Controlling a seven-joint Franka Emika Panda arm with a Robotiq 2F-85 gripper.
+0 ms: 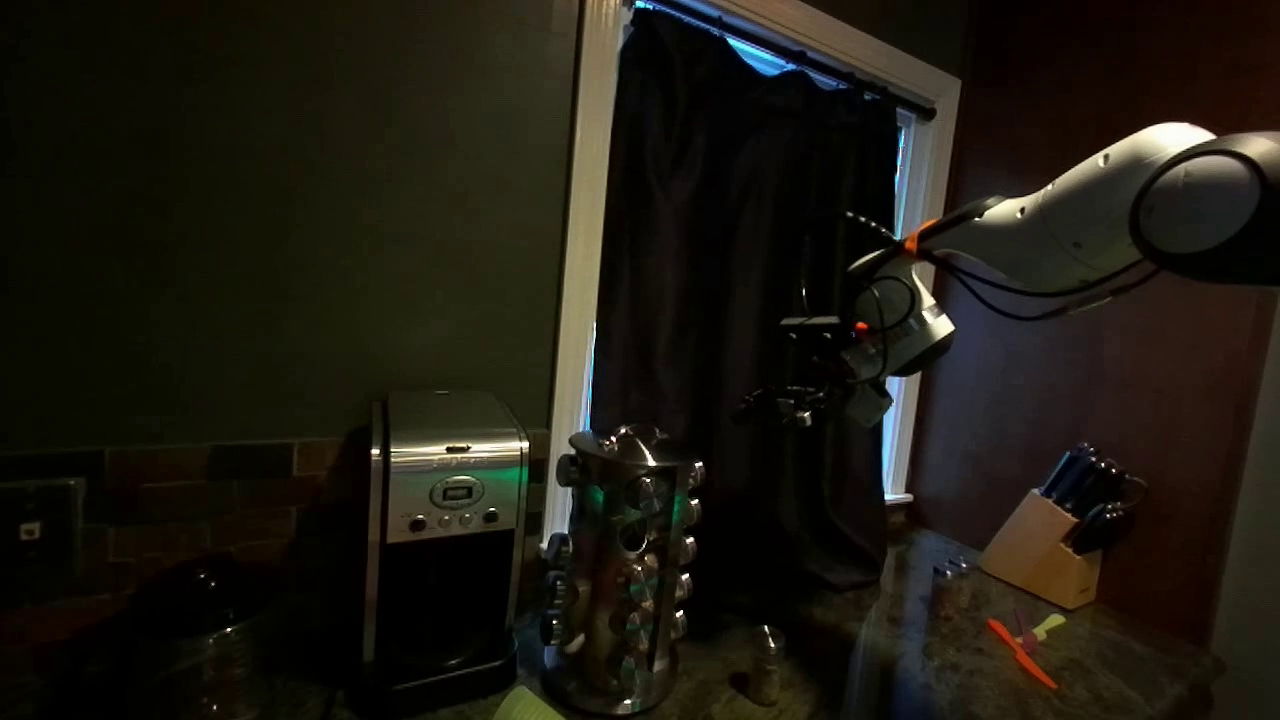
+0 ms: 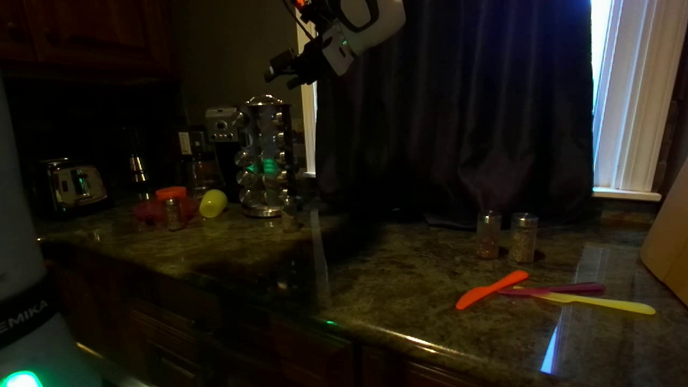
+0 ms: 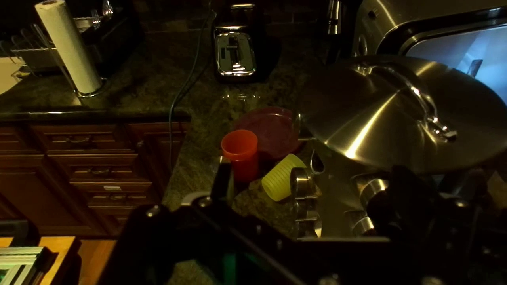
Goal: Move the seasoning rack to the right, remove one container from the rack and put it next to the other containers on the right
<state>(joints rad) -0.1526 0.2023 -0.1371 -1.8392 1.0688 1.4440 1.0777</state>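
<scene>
Fingers [image 3: 220, 186]: spread wide, holding nothing.
Seasoning rack [image 2: 266, 156]: left of centre in an exterior view, below the fingers, apart.

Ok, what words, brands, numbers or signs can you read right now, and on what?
"EMIKA": dark band on the robot's body, in an exterior view, starting at the picture's edge.
Silver appliance: front lettering and display too small or blurred to read.
Pale tag on a drawer: too small to read.
Seasoning rack: no text readable.
</scene>
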